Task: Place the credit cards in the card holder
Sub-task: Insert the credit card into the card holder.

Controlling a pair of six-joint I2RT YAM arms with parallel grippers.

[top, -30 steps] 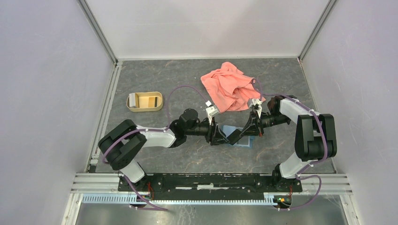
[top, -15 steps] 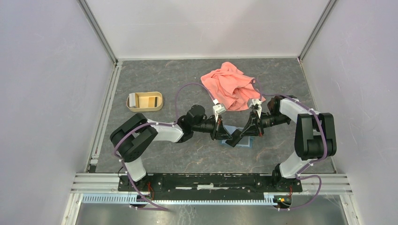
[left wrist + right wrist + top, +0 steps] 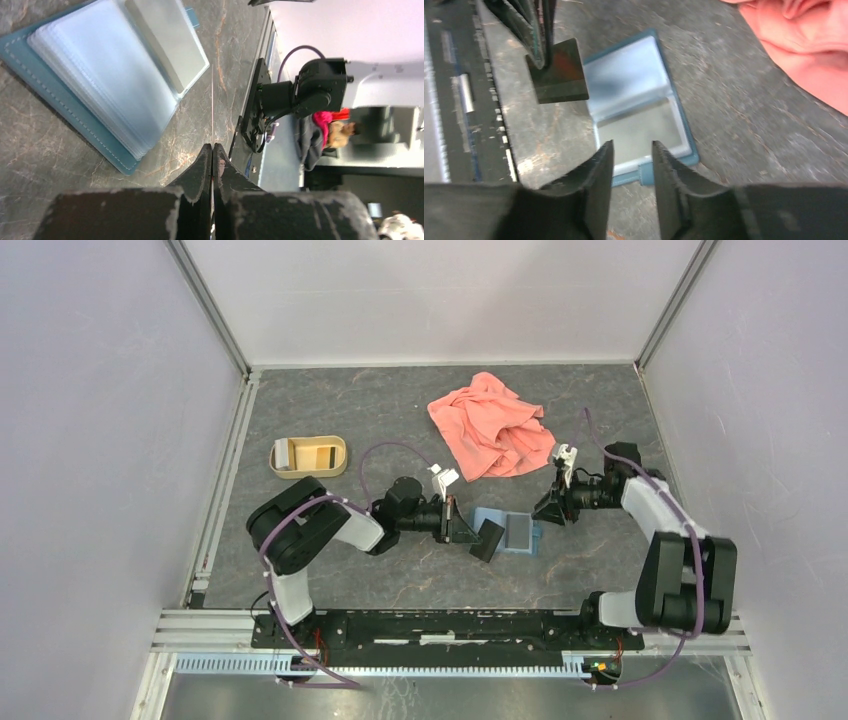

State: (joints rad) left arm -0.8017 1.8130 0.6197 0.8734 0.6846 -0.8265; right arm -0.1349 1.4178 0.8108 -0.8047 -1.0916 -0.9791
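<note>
The grey table (image 3: 330, 410) carries the salmon-pink cloth (image 3: 490, 435) at the rear and the tan tray (image 3: 308, 471) at left. The card holder (image 3: 515, 533) lies open and flat between both grippers. The left gripper (image 3: 470, 530) pinches one tilted credit card (image 3: 488, 539) at the holder's left edge. The right gripper (image 3: 631, 150) sits to the holder's right, jaws slightly parted and empty.

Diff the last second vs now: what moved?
Right gripper pulled back to the right, off the card holder, with its jaws open and empty. Left gripper eased slightly left, now shut on a credit card. The card holder still lies open in place; the pink cloth and tan tray are unmoved.
</note>
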